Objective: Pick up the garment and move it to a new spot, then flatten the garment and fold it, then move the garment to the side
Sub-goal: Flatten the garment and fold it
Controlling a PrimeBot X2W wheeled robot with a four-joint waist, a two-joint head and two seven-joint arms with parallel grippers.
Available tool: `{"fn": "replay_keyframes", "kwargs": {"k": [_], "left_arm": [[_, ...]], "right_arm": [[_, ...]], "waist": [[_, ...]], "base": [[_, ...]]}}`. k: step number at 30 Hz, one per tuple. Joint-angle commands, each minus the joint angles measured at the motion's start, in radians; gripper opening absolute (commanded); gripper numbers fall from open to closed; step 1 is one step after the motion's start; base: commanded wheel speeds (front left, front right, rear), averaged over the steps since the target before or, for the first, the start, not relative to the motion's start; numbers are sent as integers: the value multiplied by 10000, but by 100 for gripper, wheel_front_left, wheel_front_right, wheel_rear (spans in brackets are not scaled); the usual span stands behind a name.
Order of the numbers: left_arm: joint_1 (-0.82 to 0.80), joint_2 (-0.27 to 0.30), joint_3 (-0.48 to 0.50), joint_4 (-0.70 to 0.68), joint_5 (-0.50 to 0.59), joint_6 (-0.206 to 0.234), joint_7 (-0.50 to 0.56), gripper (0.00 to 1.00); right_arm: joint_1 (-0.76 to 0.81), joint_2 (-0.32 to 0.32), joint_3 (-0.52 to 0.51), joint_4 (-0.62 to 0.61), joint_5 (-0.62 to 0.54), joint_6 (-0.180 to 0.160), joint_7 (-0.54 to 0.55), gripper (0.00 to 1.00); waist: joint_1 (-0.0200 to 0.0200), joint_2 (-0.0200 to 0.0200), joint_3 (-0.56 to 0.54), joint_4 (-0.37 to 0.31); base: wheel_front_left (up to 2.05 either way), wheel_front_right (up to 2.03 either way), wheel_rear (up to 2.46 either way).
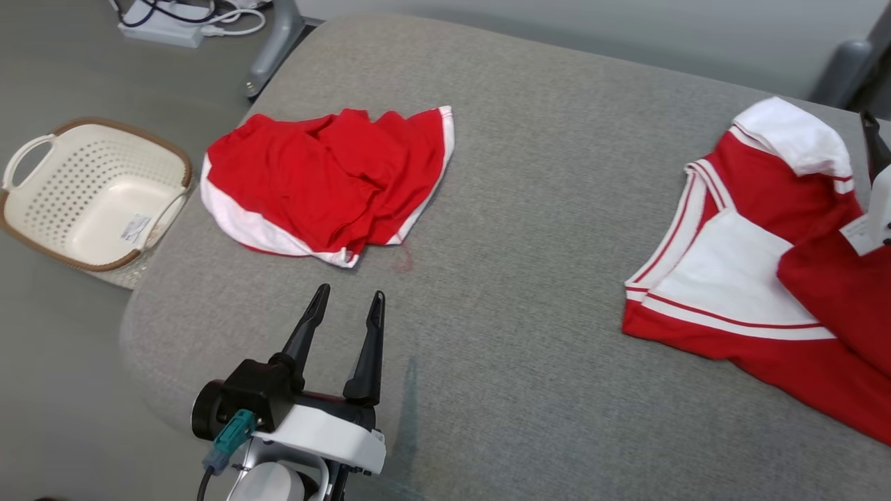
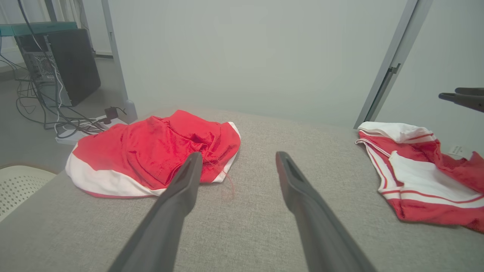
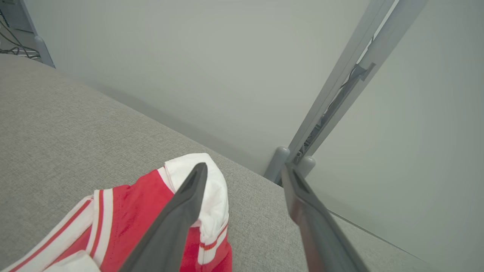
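Observation:
A folded red and white garment (image 1: 752,278) lies on the grey padded table (image 1: 522,209), at the right of the head view; its white collar shows in the right wrist view (image 3: 211,196), its folded body in the left wrist view (image 2: 416,177). My right gripper (image 3: 244,172) hangs just above the collar end, open and holding nothing. It also shows at the right edge of the head view (image 1: 873,139) and the left wrist view (image 2: 450,93). A second garment (image 1: 327,181), red with white trim, lies crumpled at the table's far left (image 2: 151,151). My left gripper (image 1: 349,293) stands open just short of it (image 2: 238,155).
A cream perforated basket (image 1: 90,195) stands on the floor off the table's left end (image 2: 15,181). A power strip with cables (image 1: 167,24) and a dark computer tower (image 2: 64,64) sit beyond it. A grey post (image 3: 340,83) rises behind the table's back edge.

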Motion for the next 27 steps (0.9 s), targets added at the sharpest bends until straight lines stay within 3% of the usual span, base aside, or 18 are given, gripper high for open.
{"fn": "replay_keyframes", "kwargs": {"k": [1, 9, 19, 27], "left_arm": [[-112, 21, 58, -7, 3, 12, -32, 100], [-282, 29, 498, -182, 234, -40, -32, 100], [-395, 30, 1252, -319, 391, -90, -32, 100], [-408, 27, 1577, -245, 516, -196, -32, 100]], "right_arm": [[68, 11, -63, 85, -102, -3, -46, 100], [623, 646, -412, -145, -365, -3, -404, 100], [3343, 1021, -2584, -4477, -999, -3, -401, 100], [6237, 2171, -4327, -7276, -1914, -3, -402, 100]], "waist": [[0, 0, -75, -233], [0, 0, -592, -1680], [0, 0, -1075, -3926], [0, 0, -1147, -5307]], "base": [[0, 0, 0], [0, 0, 0], [0, 0, 0], [0, 0, 0]]}}
